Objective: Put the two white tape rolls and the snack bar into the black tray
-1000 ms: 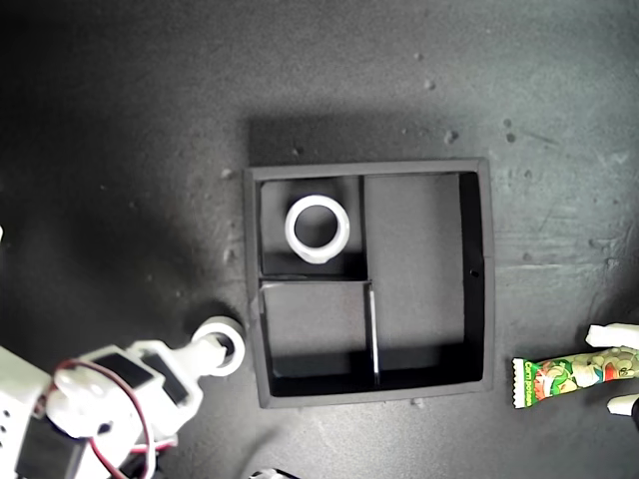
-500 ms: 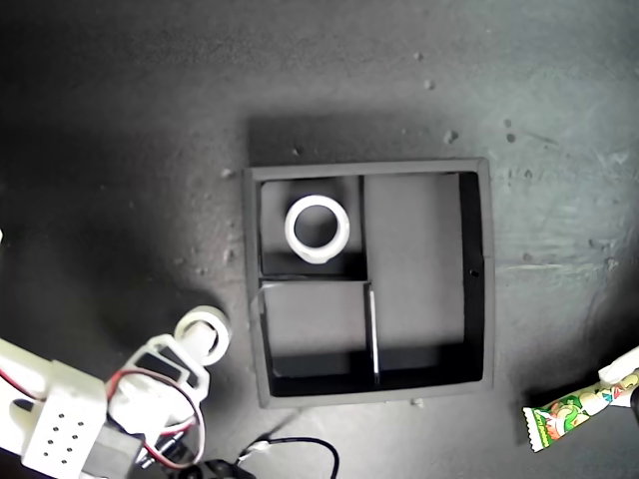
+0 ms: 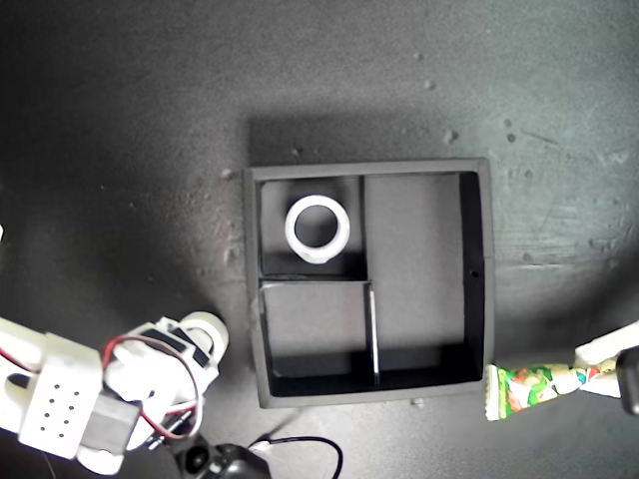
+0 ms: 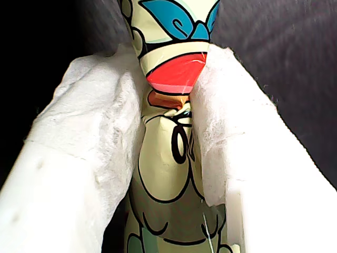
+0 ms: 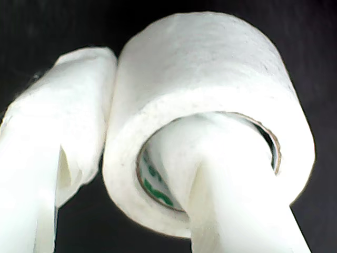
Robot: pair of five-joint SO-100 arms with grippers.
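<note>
My second gripper (image 5: 152,158) pinches one tape roll (image 5: 210,105) by its wall, beside the black tray (image 3: 477,279); my first gripper (image 4: 168,132) clamps the single snack bar (image 3: 529,386) touching the tray's corner; a second roll (image 3: 318,229) sits in a small compartment

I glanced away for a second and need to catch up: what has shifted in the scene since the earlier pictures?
The green printed snack bar, gripped by my first claw, swung toward the square black tray, its end now at the tray's corner. My second claw, clamping the greenish-cored white tape roll, backed off slightly. The plain white tape roll stayed in its compartment.
</note>
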